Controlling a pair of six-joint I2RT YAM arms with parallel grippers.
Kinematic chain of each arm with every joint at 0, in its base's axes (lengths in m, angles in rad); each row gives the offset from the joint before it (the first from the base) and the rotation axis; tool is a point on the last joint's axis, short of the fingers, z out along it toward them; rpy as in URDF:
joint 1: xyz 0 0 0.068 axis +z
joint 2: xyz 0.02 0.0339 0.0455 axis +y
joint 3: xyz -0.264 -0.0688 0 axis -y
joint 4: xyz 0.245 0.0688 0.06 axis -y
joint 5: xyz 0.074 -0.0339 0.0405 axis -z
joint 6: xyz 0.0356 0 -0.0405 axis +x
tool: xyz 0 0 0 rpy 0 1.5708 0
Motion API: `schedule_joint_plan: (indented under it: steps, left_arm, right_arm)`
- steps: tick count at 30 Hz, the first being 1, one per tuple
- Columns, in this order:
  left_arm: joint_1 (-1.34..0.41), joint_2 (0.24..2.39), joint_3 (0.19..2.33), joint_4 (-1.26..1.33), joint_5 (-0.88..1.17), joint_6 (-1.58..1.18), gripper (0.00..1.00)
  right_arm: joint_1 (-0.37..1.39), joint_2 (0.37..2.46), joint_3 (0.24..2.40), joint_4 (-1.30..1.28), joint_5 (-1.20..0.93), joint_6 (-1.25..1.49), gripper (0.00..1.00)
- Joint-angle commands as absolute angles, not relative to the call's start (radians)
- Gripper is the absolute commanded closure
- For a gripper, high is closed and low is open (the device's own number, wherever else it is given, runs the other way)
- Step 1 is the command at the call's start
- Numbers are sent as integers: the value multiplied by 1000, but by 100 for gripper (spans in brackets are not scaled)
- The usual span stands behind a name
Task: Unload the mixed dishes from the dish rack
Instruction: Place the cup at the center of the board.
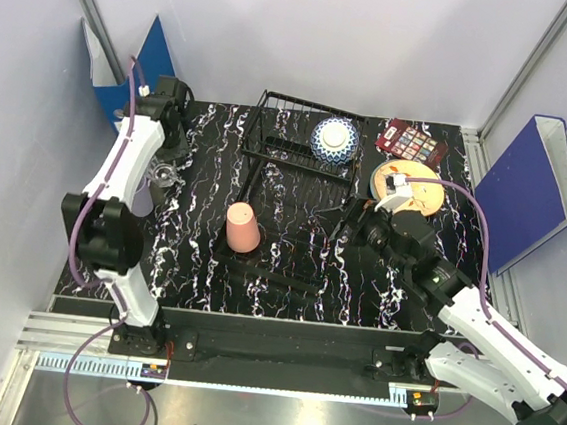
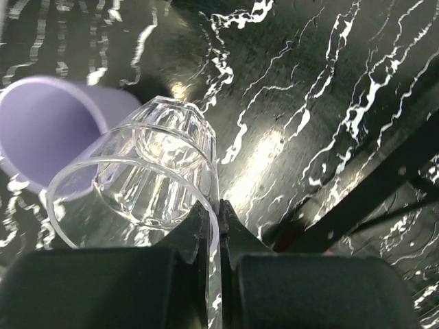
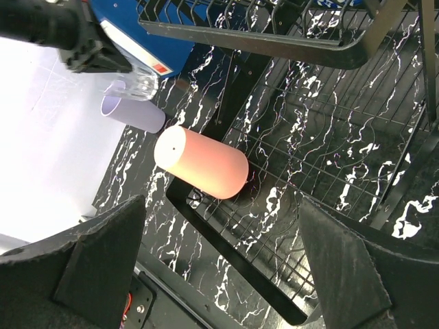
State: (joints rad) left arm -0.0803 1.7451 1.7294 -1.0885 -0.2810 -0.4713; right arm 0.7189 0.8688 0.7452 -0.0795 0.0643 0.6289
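Observation:
My left gripper (image 2: 219, 221) is shut on the rim of the clear glass cup (image 2: 151, 175), at the table's left side (image 1: 167, 169). The lavender cup (image 2: 48, 130) stands upright right beside the glass. The salmon-pink cup (image 3: 202, 161) stands upside down in the near left corner of the dish rack's (image 1: 279, 262) flat tray. My right gripper (image 3: 219, 274) is open above the tray, right of the salmon cup and not touching it. The blue-and-white bowl (image 1: 334, 139) sits in the rack's raised basket. A cream orange-patterned plate (image 1: 416, 188) lies on the table behind my right gripper (image 1: 351, 224).
A dark red palette of coloured squares (image 1: 414, 142) lies at the back right. Blue binders lean at the left wall (image 1: 147, 64) and the right wall (image 1: 527, 186). The black marbled table (image 1: 185, 243) shows between the rack and the left arm.

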Motion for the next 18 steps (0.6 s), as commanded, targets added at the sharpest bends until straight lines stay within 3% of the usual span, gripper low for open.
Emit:
schedule_joint_plan:
  steps: [1,18]
  left_arm:
    - [-72,1816,1799,-1048,-179,-462,100]
    - [-32,1921,1625,-911,-172,-479,100]
  right_arm:
    - [715,857,744,-81,92,592,0]
    - [716,922,758,-81,80,571,0]
